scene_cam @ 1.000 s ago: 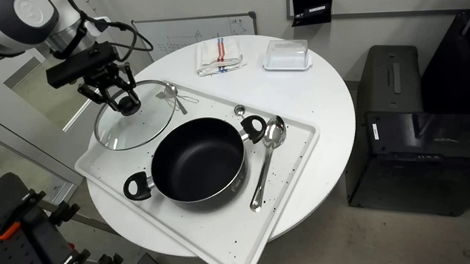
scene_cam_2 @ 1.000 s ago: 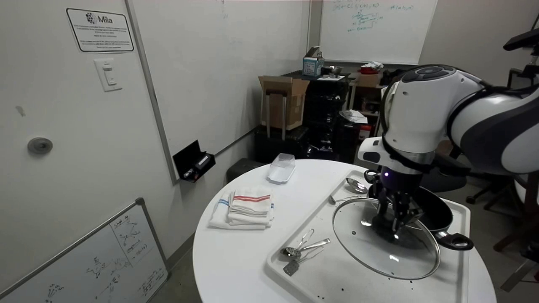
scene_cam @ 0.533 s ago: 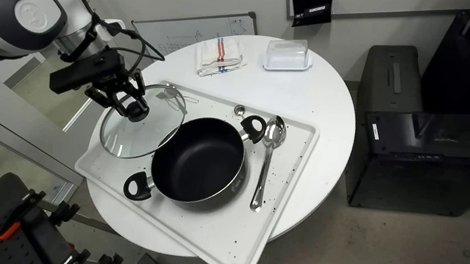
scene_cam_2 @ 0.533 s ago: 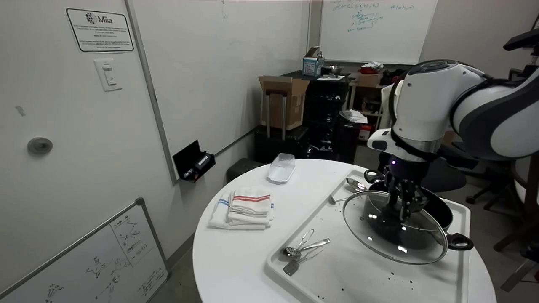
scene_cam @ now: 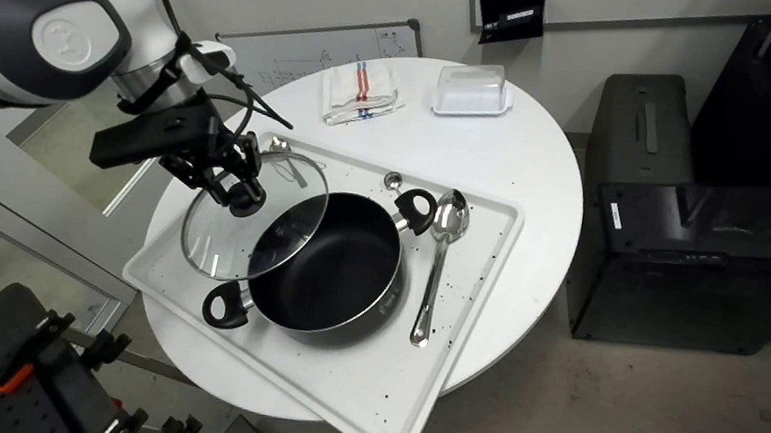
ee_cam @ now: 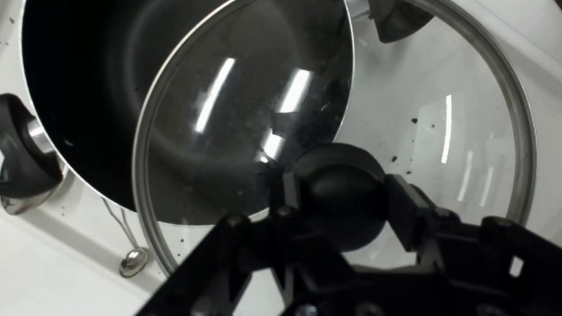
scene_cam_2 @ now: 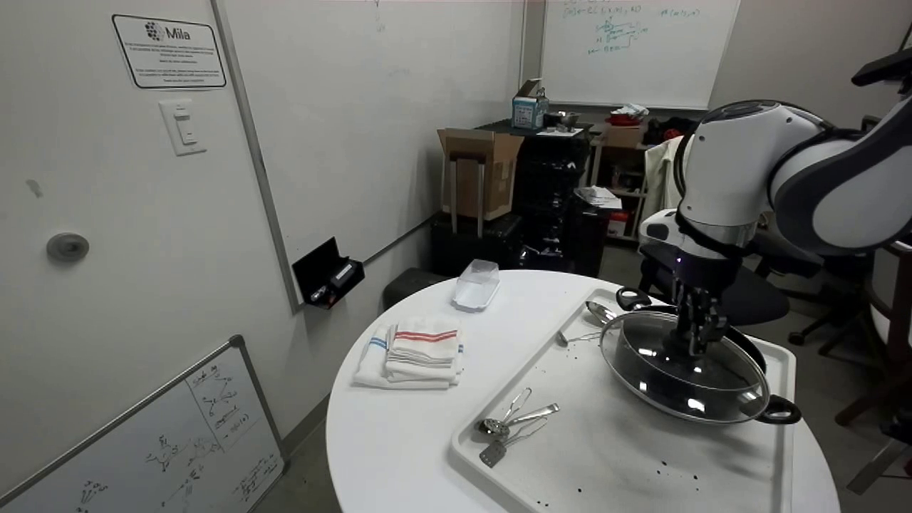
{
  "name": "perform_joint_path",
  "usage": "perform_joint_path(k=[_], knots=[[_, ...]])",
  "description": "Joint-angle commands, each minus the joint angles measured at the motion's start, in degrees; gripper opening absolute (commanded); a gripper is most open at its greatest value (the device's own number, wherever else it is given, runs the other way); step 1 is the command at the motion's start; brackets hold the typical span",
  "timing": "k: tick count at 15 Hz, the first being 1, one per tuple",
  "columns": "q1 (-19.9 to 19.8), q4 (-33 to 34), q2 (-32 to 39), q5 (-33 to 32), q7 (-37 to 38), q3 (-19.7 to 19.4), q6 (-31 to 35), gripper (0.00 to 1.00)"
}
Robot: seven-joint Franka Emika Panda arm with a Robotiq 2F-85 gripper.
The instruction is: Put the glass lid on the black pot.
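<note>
- The gripper (ee_cam: 342, 199) has its jaws closed on the black knob (ee_cam: 340, 160), 1 finger against each side.
- The lid (scene_cam: 263, 229) hangs from that knob, spread out below and around the jaws, held up over the tray (scene_cam: 362, 392).
- The pot (scene_cam: 341, 270) stands on the tray, lower than the jaws and to 1 side: up and left of them in the wrist view, right of them in an exterior view.
- The lid overlaps only the part of the pot nearest the jaws; the rest of the dark inside lies uncovered. I cannot tell whether rim and pot touch.
- In the wrist view, 1 pot handle (ee_cam: 28, 171) is left of the jaws; handle 2 (ee_cam: 401, 19) is up and right of them, seen through the glass.
- Dark specks (ee_cam: 394, 159) on the tray show through the glass, just right of the jaws.
- The big spoon (scene_cam: 436, 268) lies beyond the pot from the jaws.
- A small spoon (ee_cam: 134, 262) lies low and left of them in the wrist view.
- Small utensils (scene_cam_2: 493, 427) are left of the jaws in an exterior view; folded towels (scene_cam_2: 424, 353) and a dish (scene_cam_2: 476, 288) sit farther left, on the table (scene_cam_2: 399, 442).
</note>
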Motion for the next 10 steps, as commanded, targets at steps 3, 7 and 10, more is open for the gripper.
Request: perform_joint_path(k=[3,7,10], knots=[[-1.40,-1.80,-2.63,2.43,3.16,-1.75,-0.60,0.25],[-2.73,-2.26,-2.40,3.98,4.73,-2.99,-0.31,0.25],[-3.98,-2.38,-2.24,5.44,5.45,-3.83,-0.01,0.25]])
